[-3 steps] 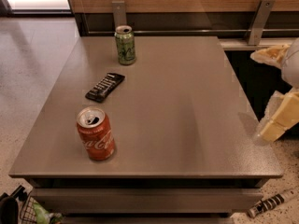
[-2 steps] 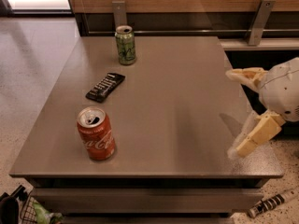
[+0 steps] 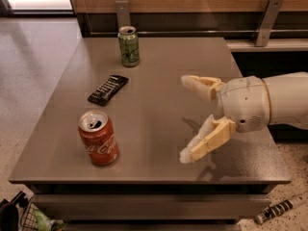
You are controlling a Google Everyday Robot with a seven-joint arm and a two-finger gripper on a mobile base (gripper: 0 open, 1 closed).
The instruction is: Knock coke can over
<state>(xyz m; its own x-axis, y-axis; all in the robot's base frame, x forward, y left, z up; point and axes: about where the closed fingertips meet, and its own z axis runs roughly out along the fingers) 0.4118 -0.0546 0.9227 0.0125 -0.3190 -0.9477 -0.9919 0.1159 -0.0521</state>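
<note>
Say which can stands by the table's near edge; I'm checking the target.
The red coke can, front left; the green can stands at the far edge. The gripper, open, hovers over the table, right side.

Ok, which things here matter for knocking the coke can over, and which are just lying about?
Job: coke can, upright at the table front left; gripper, open, over its right side.
Lying about: green can at the back; black packet, flat between the cans.
</note>
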